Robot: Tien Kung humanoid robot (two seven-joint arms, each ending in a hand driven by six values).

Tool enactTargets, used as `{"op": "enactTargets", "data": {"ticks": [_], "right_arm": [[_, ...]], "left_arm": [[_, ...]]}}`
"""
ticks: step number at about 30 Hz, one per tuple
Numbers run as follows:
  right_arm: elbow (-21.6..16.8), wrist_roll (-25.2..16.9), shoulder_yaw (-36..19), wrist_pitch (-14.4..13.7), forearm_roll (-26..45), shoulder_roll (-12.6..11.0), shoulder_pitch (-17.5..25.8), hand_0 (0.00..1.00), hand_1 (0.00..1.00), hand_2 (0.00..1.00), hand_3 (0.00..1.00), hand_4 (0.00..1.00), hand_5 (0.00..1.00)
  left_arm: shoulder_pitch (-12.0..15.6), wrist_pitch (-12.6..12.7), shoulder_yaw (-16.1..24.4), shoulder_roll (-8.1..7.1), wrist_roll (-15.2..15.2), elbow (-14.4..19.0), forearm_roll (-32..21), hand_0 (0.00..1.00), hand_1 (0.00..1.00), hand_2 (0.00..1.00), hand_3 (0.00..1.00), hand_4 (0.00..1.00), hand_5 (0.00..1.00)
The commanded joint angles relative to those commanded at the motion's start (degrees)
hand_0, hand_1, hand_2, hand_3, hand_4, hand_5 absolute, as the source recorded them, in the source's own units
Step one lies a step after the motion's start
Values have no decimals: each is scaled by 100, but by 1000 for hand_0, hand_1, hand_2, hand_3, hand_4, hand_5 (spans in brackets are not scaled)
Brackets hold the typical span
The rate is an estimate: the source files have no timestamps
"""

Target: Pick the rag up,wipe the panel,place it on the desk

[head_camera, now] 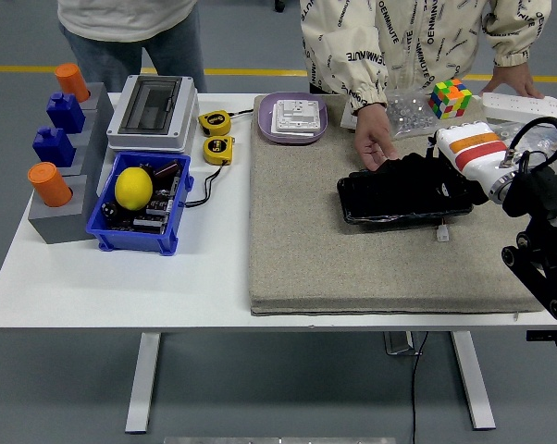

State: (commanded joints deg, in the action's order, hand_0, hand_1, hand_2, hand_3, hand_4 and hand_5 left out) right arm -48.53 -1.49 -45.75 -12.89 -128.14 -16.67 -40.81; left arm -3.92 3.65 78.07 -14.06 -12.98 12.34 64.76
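Note:
A black glossy panel [389, 202] lies on the beige mat [352, 268], right of the middle. My right hand [433, 171], white with orange and red stripes, rests on the panel's far right part. Black on black, a crumpled rag can be made out in the hand. A person's hand [375, 146] presses on the panel's far left corner. My left arm is out of view.
On the far part of the mat lie a purple plate [267, 125] with a white switch, a clear bag [410, 113] and a colour cube [451, 97], and by its far right corner a power strip [528, 106]. Left of the mat are two yellow tape measures [218, 148], a grey box [152, 111], a blue bin [135, 242] and a block rack [61, 139].

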Motion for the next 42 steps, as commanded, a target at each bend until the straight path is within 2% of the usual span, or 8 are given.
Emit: {"op": "enactTargets", "data": {"ticks": [34,42], "right_arm": [[-169,102,681,90,71,1008,-378,275,311,374,379,955,21],[-212,109,834,110,89,1088,-396,274,310,374,379,955,21]], "left_arm": [[5,1,-44,-41,0,-3,-2,634,658,686,574,615,507],[10,1,-88,-54,1,5,-18,634,658,686,575,614,509]]}}
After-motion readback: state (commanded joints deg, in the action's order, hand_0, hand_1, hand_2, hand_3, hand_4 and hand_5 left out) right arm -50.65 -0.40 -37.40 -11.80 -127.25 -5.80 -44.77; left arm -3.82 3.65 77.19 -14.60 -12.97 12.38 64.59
